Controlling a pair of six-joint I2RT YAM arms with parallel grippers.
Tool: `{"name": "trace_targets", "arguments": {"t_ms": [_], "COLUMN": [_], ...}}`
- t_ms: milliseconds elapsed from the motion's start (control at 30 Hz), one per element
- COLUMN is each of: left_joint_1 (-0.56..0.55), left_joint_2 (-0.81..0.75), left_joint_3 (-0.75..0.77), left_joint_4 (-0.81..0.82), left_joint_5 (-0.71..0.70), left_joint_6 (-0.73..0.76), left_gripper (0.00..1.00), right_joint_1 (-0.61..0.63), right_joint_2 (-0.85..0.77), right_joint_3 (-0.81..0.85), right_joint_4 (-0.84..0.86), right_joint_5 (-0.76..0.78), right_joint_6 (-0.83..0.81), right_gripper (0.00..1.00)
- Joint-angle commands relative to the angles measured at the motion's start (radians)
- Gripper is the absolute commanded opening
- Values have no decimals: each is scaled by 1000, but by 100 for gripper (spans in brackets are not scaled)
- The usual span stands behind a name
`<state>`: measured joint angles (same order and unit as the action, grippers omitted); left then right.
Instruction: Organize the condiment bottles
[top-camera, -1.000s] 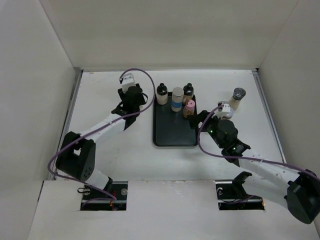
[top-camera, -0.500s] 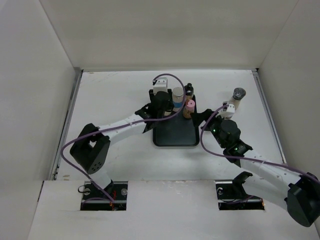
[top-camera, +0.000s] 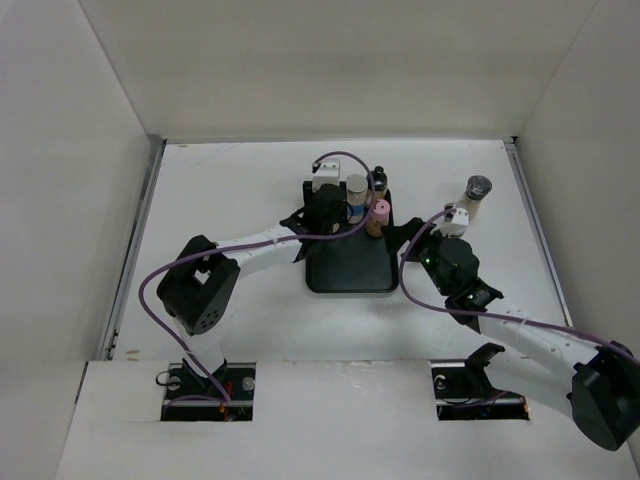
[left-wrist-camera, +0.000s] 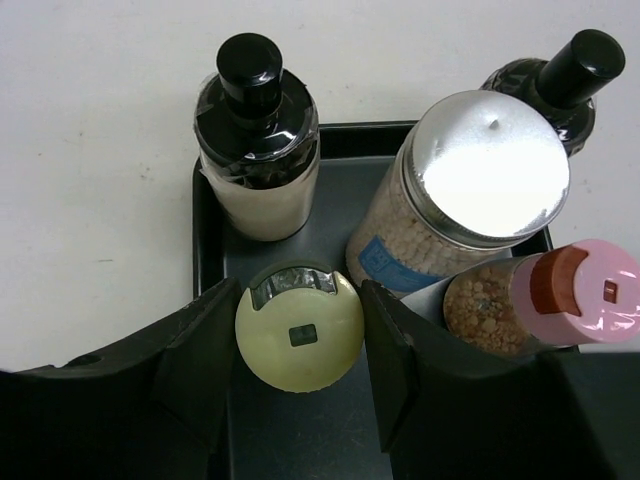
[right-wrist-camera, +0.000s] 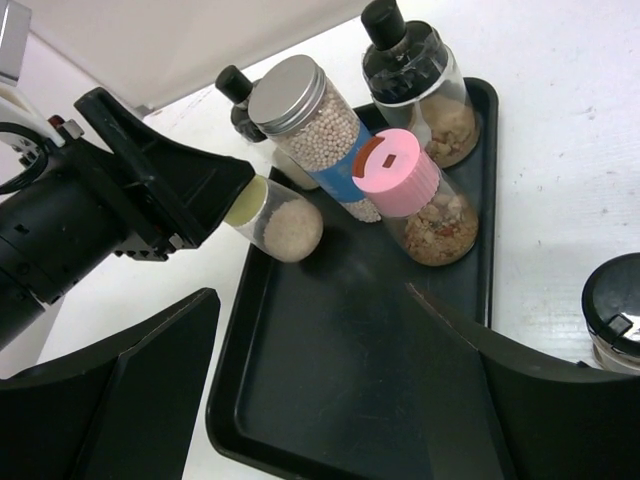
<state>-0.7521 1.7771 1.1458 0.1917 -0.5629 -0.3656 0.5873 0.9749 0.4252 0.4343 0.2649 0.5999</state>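
Observation:
My left gripper (left-wrist-camera: 300, 340) is shut on a pale-yellow-capped bottle (left-wrist-camera: 299, 326) and holds it over the near left of the bottle group on the black tray (left-wrist-camera: 205, 225). The right wrist view shows this bottle (right-wrist-camera: 277, 225) tilted in the left fingers (right-wrist-camera: 150, 205), its base just above the tray floor. On the tray stand a black-capped bottle (left-wrist-camera: 256, 150), a blue-labelled jar with a silver lid (left-wrist-camera: 470, 190), a pink-capped bottle (left-wrist-camera: 575, 295) and a second black-capped bottle (left-wrist-camera: 560, 80). My right gripper (right-wrist-camera: 315, 300) is open and empty over the tray's right part.
A dark-capped shaker (top-camera: 477, 194) and a dark-lidded jar stand on the white table right of the tray (top-camera: 350, 268), close to my right wrist; the jar also shows in the right wrist view (right-wrist-camera: 615, 310). White walls enclose the table on three sides.
My left arm has swung right from the table left of the tray to above the tray's far left corner. The right arm has barely moved.

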Motion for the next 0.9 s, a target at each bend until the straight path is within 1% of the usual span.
{"name": "trace_targets", "arguments": {"t_ms": [0, 133, 233, 300, 333, 400, 467, 567, 700, 733, 767, 800, 833, 867], "left_joint_1": [6, 7, 13, 13, 13, 9, 7, 6, -11, -16, -20, -25, -29, -32], "left_joint_2": [-10, 2, 2, 4, 4, -8, -30, -71, -159, -185, -212, -246, -281, -319], "left_joint_3": [-11, -34, -55, -64, -67, -72, -87, -103, -116, -124, -135, -153, -178, -210], "left_joint_4": [63, 60, 80, 97, 101, 101, 115, 127, 132, 140, 153, 172, 198, 227], "left_joint_5": [-25, -20, -12, -12, -12, -15, -20, -17, -15, -12, -12, -12, -14, -20], "left_joint_6": [19, 17, 14, 13, 13, 11, 11, 11, 11, 10, 10, 10, 10, 10], "left_gripper": [31, 32, 38, 45, 51, 67, 77, 87, 96, 100, 100, 100, 100, 100], "right_joint_1": [-8, -10, -10, -10, -10, -10, -10, -10, -5, -5, -5, -8, -10, -11], "right_joint_2": [7, 4, -1, -5, -7, -7, -10, -16, -30, -34, -36, -38, -41, -44], "right_joint_3": [4, 4, 1, 1, 1, 1, 3, 3, 4, 6, 6, 6, 6, 7], "right_joint_4": [47, 47, 47, 47, 47, 46, 41, 41, 34, 34, 34, 32, 29, 21], "right_joint_5": [14, 16, 25, 27, 27, 27, 27, 27, 30, 31, 34, 39, 40, 42], "right_joint_6": [9, 6, 3, 1, 1, 0, -2, -6, -9, -15, -18, -20, -20, -22], "right_gripper": [79, 80, 80, 81, 82, 83, 85, 87, 88, 88, 88, 87, 84, 75]}}
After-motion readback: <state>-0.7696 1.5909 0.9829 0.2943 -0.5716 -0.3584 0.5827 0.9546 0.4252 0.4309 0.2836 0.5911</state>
